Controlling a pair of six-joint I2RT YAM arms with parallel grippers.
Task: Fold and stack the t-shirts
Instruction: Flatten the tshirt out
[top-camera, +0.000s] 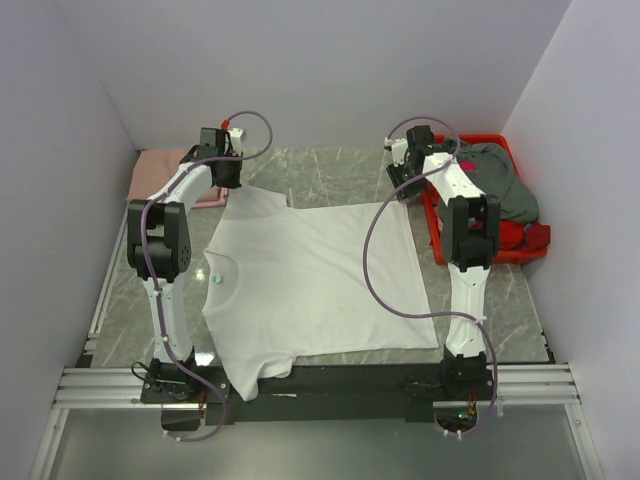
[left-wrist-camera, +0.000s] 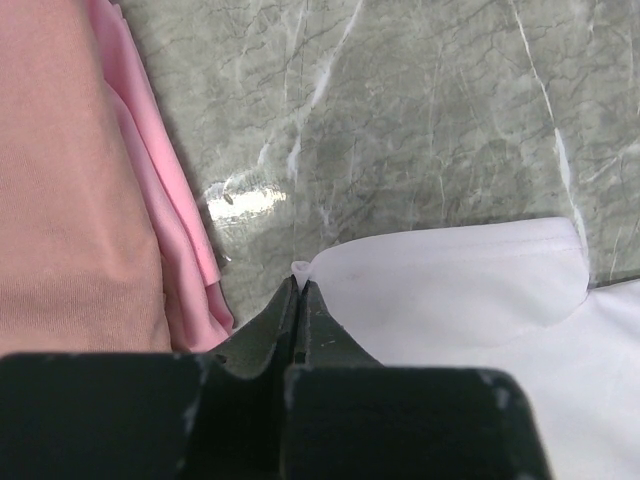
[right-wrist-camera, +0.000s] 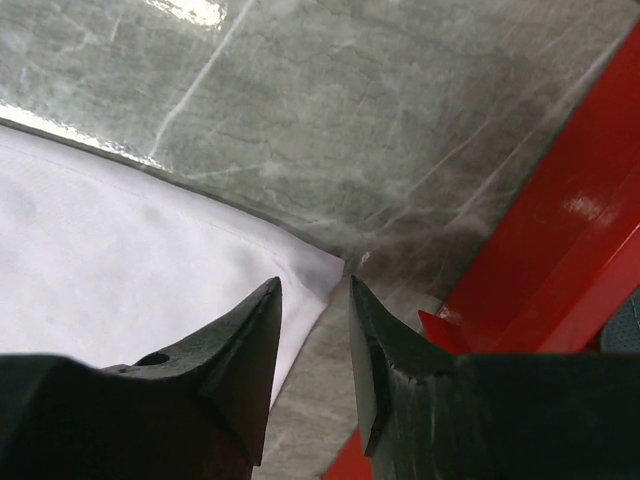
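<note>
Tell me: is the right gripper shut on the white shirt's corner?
No: the right gripper is open, jaws apart, over the white t-shirt.

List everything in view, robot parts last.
white t-shirt: 1, white, spread flat mid-table
pink t-shirts: folded pile, count unclear, salmon and pink, far left corner
grey t-shirt: 1, grey, in the bin
red t-shirt: 1, red, in the bin
red bin: 1, red, far right
table: 1, grey-green marble
left arm, right arm: white and black
left pincer: black, shut on the white t-shirt's sleeve
right pincer: black, open around its hem corner
</note>
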